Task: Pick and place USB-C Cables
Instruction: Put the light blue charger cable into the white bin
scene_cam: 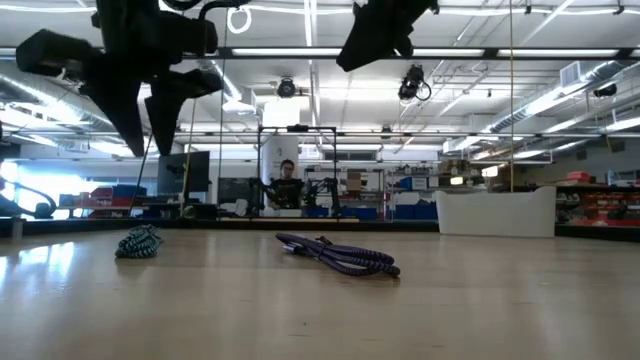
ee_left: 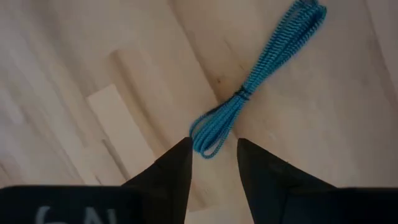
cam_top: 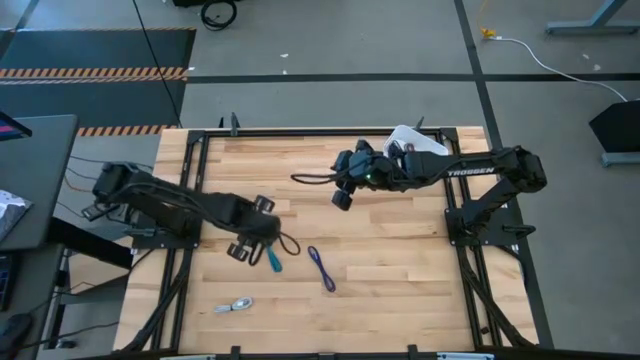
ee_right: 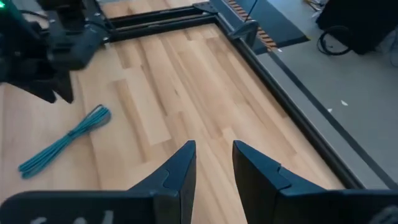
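A teal cable bundle (cam_top: pixel 272 260) lies flat on the wooden table, also visible in the low view (scene_cam: pixel 140 241) and the right wrist view (ee_right: pixel 65 140). My left gripper (ee_left: pixel 214 149) is open and hovers above the bundle's looped end (ee_left: pixel 208 140), raised off the table (scene_cam: pixel 148 125). A purple cable (cam_top: pixel 321 268) lies to the teal one's right (scene_cam: pixel 335 253). A silver-white cable (cam_top: pixel 233 306) rests nearer the near edge. My right gripper (ee_right: pixel 213 155) is open and hangs in the air over mid-table (cam_top: pixel 342 198), holding nothing.
A white tray (cam_top: pixel 415 140) sits at the far right corner, partly under the right arm, and shows in the low view (scene_cam: pixel 495 212). Black frame rails (cam_top: pixel 300 132) run along the table's edges. Bare wood lies between the cables and the tray.
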Robot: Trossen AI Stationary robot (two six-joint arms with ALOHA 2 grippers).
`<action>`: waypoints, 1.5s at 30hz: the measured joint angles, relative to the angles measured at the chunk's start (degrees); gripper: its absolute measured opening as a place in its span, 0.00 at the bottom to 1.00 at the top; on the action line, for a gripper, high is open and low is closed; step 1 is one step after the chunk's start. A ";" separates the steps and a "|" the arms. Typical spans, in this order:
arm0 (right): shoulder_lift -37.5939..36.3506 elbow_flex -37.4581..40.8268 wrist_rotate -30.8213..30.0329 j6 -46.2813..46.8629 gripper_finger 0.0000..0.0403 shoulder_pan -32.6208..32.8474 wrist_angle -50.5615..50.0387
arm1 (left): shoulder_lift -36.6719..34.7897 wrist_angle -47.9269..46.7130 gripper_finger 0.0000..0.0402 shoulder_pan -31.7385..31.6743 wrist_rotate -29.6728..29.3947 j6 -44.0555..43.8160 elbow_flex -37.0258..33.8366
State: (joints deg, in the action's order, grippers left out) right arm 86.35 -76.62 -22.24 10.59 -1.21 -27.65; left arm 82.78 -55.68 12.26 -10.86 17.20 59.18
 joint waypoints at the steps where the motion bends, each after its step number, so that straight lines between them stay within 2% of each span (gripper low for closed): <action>1: 0.00 0.00 0.05 0.34 0.27 0.51 -0.39 | 0.94 0.34 0.36 0.37 -0.41 0.66 0.00; 8: 0.00 0.00 -0.01 3.40 0.27 4.53 -6.41 | 6.59 1.47 0.51 1.53 -2.01 2.91 -0.02; 12: 0.00 0.00 -0.30 4.69 0.27 6.54 -8.24 | 9.38 2.70 0.55 1.42 -2.01 1.49 -0.02; 22: -0.08 0.00 -0.68 3.62 0.27 9.31 -8.08 | 12.22 6.27 0.49 1.42 -0.29 -2.23 -5.62; 27: -0.11 0.00 -1.97 2.87 0.27 9.30 -7.96 | 12.20 9.63 0.48 1.42 -1.68 -3.04 -7.10; 32: -0.13 0.00 -2.16 2.75 0.27 9.04 -7.92 | 12.20 11.92 0.48 1.13 -3.37 -2.85 -7.10; 45: -0.15 0.00 -2.18 3.74 0.27 8.94 -7.98 | 9.24 9.77 0.48 1.50 -5.04 -2.29 -7.05</action>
State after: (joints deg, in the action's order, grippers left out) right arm 86.19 -76.62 -24.42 14.33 7.73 -35.63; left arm 92.02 -45.90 13.76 -15.90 14.91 52.13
